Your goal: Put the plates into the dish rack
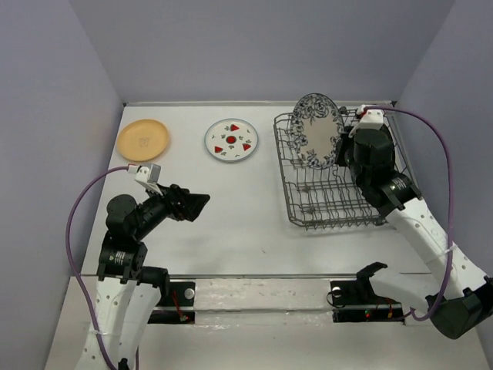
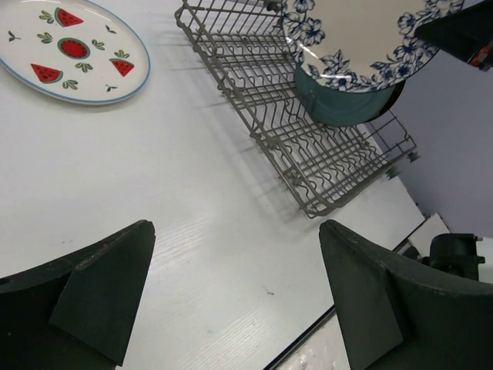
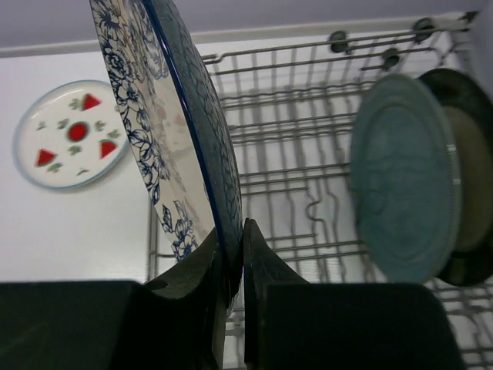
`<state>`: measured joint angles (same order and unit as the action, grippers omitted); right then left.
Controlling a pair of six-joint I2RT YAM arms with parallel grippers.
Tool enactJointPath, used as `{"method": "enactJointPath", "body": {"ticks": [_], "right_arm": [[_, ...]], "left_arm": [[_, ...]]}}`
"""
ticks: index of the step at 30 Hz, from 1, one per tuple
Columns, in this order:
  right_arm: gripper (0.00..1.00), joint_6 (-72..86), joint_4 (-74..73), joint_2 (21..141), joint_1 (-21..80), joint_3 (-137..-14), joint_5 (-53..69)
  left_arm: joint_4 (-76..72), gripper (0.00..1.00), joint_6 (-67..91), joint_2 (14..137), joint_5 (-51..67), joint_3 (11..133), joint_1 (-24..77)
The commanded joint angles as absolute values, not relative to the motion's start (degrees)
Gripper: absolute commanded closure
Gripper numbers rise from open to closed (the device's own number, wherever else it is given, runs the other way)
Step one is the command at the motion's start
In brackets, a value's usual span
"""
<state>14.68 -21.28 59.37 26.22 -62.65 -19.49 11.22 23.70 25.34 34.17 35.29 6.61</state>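
Two plates are already racked: in the right wrist view the teal plate (image 3: 400, 177) and, behind it, the beige plate (image 3: 468, 185) stand on edge at the right of the frame, inside the dish rack (image 1: 323, 204).

I'm on the third. The right gripper (image 3: 233, 247) is clenched on the rim of the floral plate (image 3: 181, 154), fingers pinching either face at the bottom centre of that view. The plate is upright with a slight lean. In the top view it sits over the upper end of the rack, right of centre in the frame. I cannot tell whether its lower edge touches the wires yet.

To seat it well, I'd keep the plate on edge and bring it straight down into a free row of tines to the left of the teal plate, well clear so the two don't knock. The pinch covers only a small patch of rim, so I expect the plate to want to swing. Slow wrist motion would suit it, with no twisting. I'd let go only once the rim sits between wires and the tines take the lean.

The left gripper (image 2: 235, 285) is released, jaws spread with nothing between them, above the bare table (image 1: 231, 223) at lower left of the top view. It should stay clear. The orange plate (image 1: 143, 139) and fruit plate (image 1: 231, 140) lie flat at upper left, waiting.
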Motion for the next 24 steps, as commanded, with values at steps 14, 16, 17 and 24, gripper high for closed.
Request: {"method": "enactJointPath", "body": {"ticks": [14,16,17,24], "right_arm": [[0.93,-2.20,-20.22,73.21,15.04,-74.00,-43.43],[0.93,-1.58,-20.13,74.79,14.33,-74.09,-41.76],[0.93,-1.41,-20.21,75.32,13.63,-74.09,-41.31],[0.93,-0.18,-20.21,77.25,12.57,-71.90,-38.85]], "left_arm": [[11.60,0.01,20.92,23.38,27.95,35.16,17.49],[11.69,0.01,20.92,23.29,27.69,35.07,18.19],[11.69,0.01,20.92,23.20,27.69,35.07,18.54],[11.78,0.01,21.00,23.29,27.33,35.16,19.51]]}}
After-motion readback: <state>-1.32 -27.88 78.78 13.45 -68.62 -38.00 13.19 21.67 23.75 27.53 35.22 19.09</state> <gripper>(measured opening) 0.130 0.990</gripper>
